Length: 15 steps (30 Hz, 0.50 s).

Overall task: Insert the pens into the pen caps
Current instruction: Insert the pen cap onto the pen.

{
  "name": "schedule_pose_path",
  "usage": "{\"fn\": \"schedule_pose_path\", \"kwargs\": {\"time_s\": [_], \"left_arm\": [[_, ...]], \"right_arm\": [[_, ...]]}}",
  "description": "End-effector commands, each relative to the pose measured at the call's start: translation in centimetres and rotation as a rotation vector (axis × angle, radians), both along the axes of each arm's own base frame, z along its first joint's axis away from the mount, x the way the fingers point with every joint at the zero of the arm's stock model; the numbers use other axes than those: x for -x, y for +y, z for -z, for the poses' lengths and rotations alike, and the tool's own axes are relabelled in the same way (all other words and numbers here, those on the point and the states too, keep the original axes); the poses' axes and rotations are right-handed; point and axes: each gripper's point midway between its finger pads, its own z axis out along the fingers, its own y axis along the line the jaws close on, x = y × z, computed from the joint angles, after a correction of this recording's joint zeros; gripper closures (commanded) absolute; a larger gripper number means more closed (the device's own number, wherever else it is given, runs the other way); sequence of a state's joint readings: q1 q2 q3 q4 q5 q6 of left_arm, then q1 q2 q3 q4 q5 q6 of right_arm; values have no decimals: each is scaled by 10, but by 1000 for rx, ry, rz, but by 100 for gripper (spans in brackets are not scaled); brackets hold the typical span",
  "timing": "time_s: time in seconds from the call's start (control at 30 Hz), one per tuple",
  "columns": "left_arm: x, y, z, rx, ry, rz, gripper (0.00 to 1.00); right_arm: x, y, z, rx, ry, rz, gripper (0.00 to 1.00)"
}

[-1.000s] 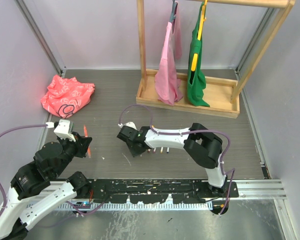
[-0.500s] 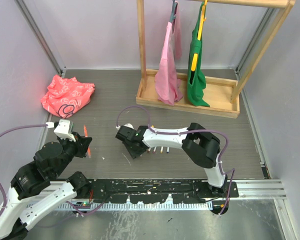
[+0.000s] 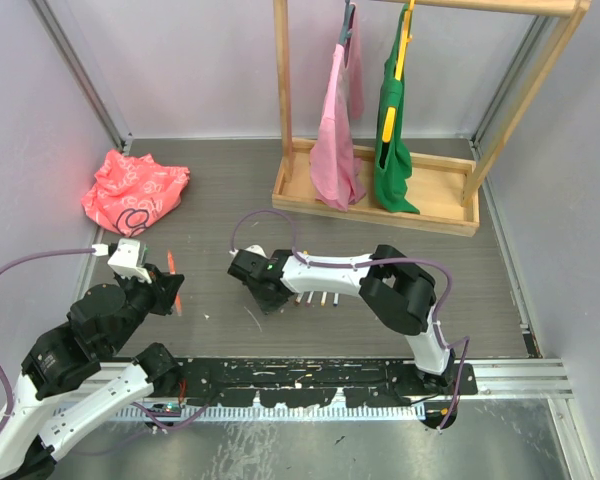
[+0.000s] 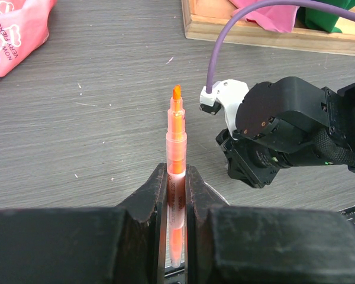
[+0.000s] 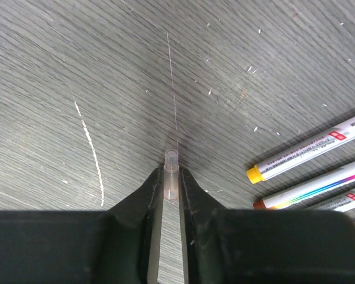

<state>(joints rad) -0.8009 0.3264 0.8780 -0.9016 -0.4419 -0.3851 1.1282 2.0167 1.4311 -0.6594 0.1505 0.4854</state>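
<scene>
My left gripper (image 4: 176, 184) is shut on an uncapped orange pen (image 4: 176, 139), whose chisel tip points away over the table. It also shows in the top view (image 3: 177, 300), held by the left gripper (image 3: 170, 287). My right gripper (image 5: 171, 177) is shut on a small translucent pen cap (image 5: 171, 171), held low over the table with its end sticking out past the fingertips. In the top view the right gripper (image 3: 267, 295) sits just left of a row of capped pens (image 3: 315, 298). A yellow-ended pen (image 5: 307, 155) and an orange-ended pen (image 5: 319, 190) lie to the right.
A wooden rack (image 3: 375, 195) with a pink garment and a green garment stands at the back. A crumpled red-pink bag (image 3: 135, 190) lies at the back left. The right arm's wrist (image 4: 284, 127) shows right of the orange pen. A white scratch (image 5: 92, 151) marks the tabletop.
My right gripper has closed slightly. The left gripper and the orange pen have not moved.
</scene>
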Motion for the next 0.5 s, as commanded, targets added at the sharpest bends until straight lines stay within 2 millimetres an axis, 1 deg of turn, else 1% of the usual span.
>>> {"fn": "schedule_pose_path", "kwargs": {"time_s": [0.0,0.07,0.13,0.23,0.33,0.43,0.47], "left_arm": [[-4,-2,-4,17,-11,-12,100],[-4,-3,-4,15,-8,-8,100],[-4,-5,-3,13,-3,-1,100],[-4,-11,-3,15,1,30,100],[-1,-18,-4,17,0,73,100],[0,-24,-9,35,-12,104,100],[-3,-27,-16,54,-28,100,100]], "right_arm": [[-1,-8,7,28,0,20,85],[-4,-2,-7,-32,-27,26,92],[-11,6,-29,-105,-78,42,99],[-21,16,-66,-212,-149,53,100],[-31,18,-97,-277,-227,68,100],[-37,12,-123,-337,-293,96,100],[-39,9,-132,-364,-320,113,100]]}}
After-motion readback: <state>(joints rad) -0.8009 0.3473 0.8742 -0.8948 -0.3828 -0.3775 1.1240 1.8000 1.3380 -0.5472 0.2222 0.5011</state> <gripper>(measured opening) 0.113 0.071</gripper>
